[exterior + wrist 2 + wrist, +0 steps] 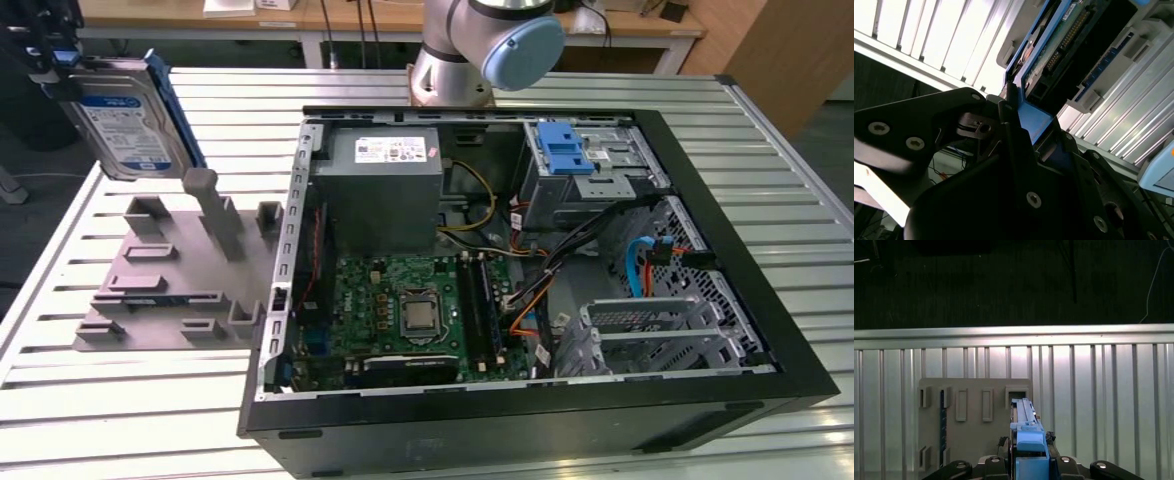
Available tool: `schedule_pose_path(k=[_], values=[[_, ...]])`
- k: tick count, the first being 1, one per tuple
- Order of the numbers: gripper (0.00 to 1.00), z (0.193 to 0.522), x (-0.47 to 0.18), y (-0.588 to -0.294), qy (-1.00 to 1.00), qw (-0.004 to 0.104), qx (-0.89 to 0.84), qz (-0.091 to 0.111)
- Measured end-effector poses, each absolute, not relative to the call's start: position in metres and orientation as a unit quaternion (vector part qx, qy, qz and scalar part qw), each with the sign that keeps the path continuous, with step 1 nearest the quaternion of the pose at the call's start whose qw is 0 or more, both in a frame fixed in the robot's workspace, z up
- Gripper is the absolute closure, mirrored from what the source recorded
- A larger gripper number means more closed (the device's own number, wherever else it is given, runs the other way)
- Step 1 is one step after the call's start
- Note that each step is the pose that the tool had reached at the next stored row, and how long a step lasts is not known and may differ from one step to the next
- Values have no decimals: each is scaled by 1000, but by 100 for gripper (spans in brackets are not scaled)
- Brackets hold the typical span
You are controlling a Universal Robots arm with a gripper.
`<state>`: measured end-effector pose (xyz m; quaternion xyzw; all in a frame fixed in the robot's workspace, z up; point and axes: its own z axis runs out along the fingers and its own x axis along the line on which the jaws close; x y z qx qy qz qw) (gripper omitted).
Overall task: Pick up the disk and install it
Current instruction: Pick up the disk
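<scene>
Grey slotted stand [174, 270] sits just beneath the pincer [64, 62], flat on the slatted metal worktop [120, 400]. Well off toward the exterior view's right of the pincer lies the open computer case [534, 430], motherboard [414, 310] exposed, blue latch [565, 150] atop the drive bay [607, 178].

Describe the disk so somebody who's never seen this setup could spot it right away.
Find the open computer case; on the exterior view's left of it sits a grey stand. Above the stand the gripper holds the disk: a flat silver slab with a white-and-blue label and blue frame, unlike the plain blue latch inside the case.
</scene>
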<state>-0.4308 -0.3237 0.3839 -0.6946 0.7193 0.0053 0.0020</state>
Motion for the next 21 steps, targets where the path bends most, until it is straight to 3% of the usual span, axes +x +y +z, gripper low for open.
schedule_pose_path(k=[21], values=[[64, 394, -431, -323, 719, 2, -695, 5]])
